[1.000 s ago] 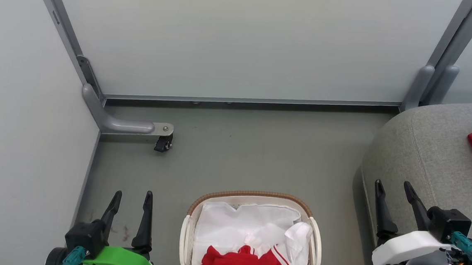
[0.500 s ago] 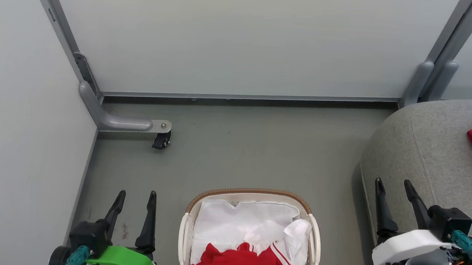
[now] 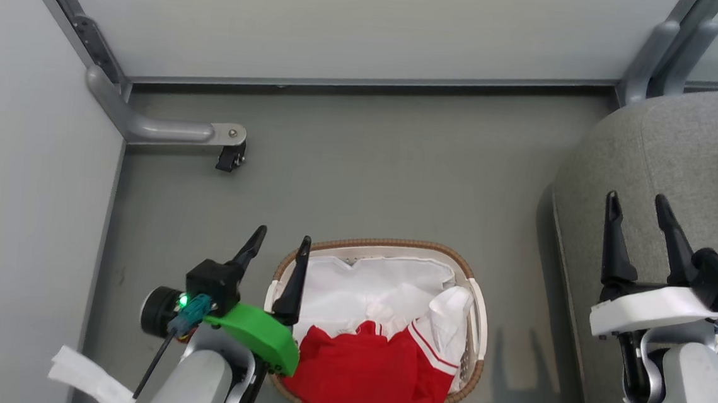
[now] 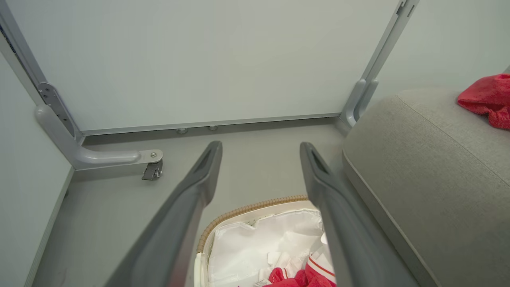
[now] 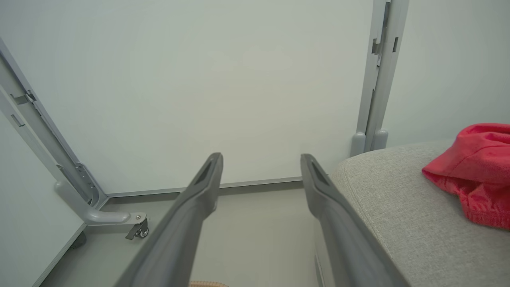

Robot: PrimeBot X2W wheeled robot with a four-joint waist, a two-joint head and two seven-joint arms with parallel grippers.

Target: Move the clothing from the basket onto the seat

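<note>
Left claw (image 3: 284,234) advanced over basket (image 3: 387,244) rim, clothing (image 3: 359,372) just beside

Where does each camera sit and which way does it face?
Head view: on the head, looking down at the oval white plastic basket with brown woven rim and red-and-white fabric clothing; left gripper and right gripper show, open.
Left wrist view: above the basket's rim, facing the pale partition wall; its own dark fingers show.
Right wrist view: beside the large grey fabric seat, facing that wall; its fingers show.
Shared: both wrist views hold the red garment on the seat.
</note>
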